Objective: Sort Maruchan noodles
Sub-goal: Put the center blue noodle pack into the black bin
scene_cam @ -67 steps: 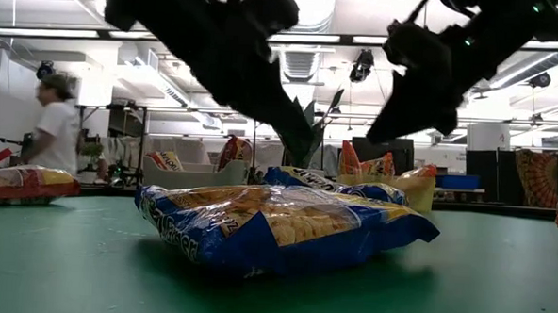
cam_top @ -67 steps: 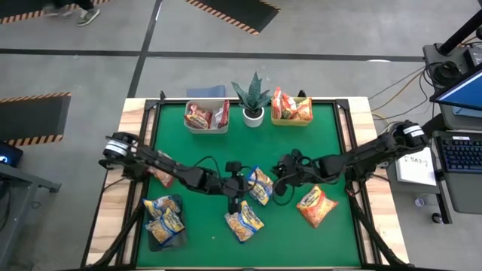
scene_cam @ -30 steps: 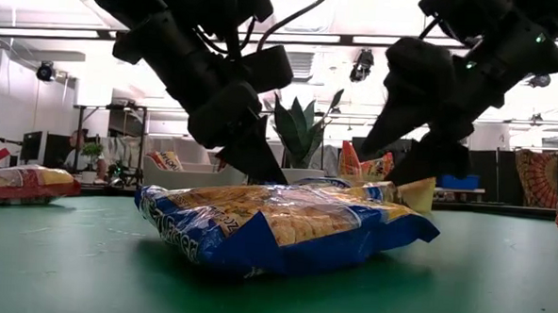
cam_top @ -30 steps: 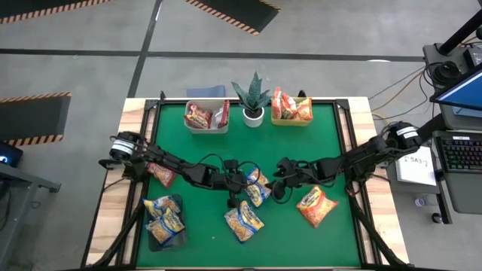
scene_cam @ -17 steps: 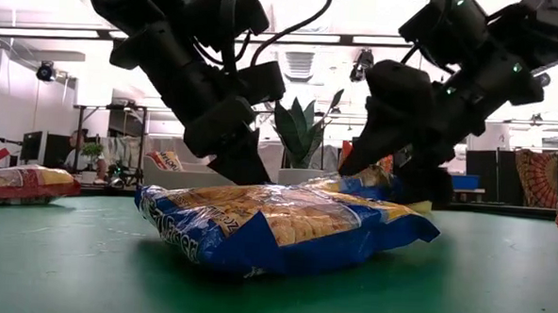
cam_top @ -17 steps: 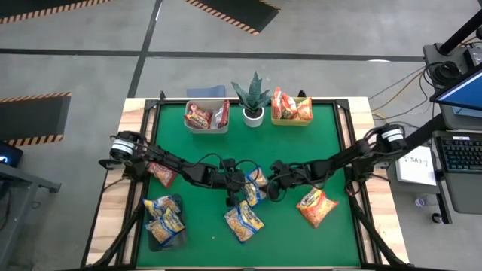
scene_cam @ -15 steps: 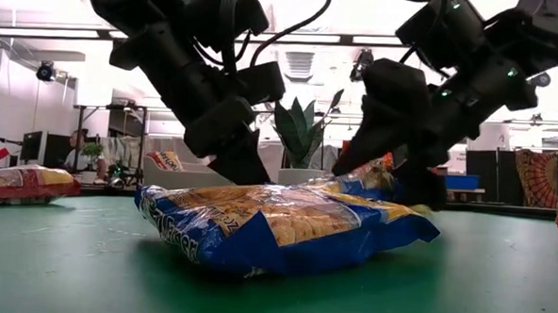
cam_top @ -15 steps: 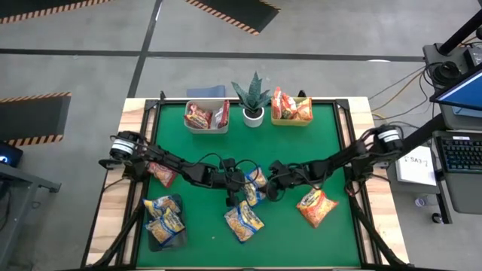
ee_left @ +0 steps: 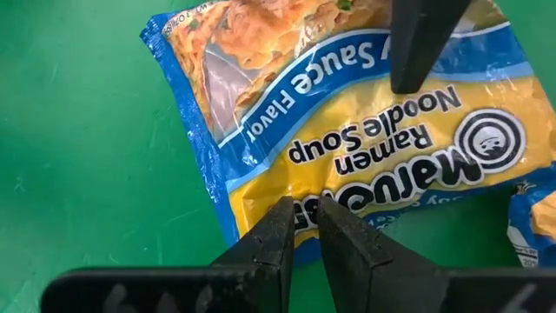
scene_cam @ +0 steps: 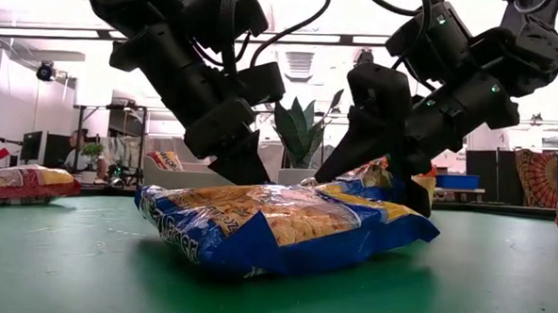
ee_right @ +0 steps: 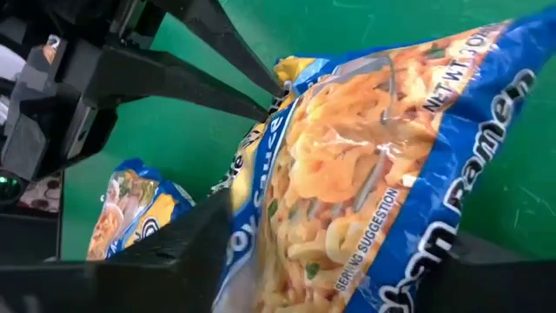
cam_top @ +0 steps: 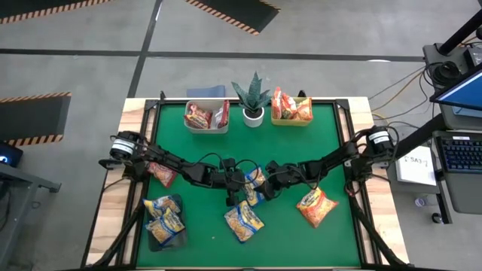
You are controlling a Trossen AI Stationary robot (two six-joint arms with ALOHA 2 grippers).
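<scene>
Both arms meet over the middle of the green bench [cam_top: 196,150], on one yellow-and-blue Maruchan soy sauce ramen packet [cam_top: 254,185]. The left gripper [ee_left: 300,228] has its two fingers pressed nearly together over the packet's yellow printed middle, by the Maruchan logo. The right gripper [cam_top: 269,186] comes in from the opposite side; in its wrist view the same packet [ee_right: 365,174] fills the space between its fingers, which are spread wide around it with one finger [ee_right: 165,252] against the wrapper, though whether they are actually clamped on it cannot be told. In the low view the packet's far end is lifted off the bench between the two grippers.

A second yellow-and-blue packet [scene_cam: 276,227] lies flat nearer the front edge, just beside the first one. An orange-red packet [cam_top: 316,206] lies toward the front right corner, clear of the others. A red packet [cam_top: 161,174] lies near the left edge under the left arm. A dark tray [cam_top: 153,237] at the front left corner holds more yellow-and-blue packets. Along the back edge, a grey bin [cam_top: 205,125] holds red-white packets and a yellow bin [cam_top: 290,120] holds orange-red ones, with a potted green plant [cam_top: 252,96] between them.
</scene>
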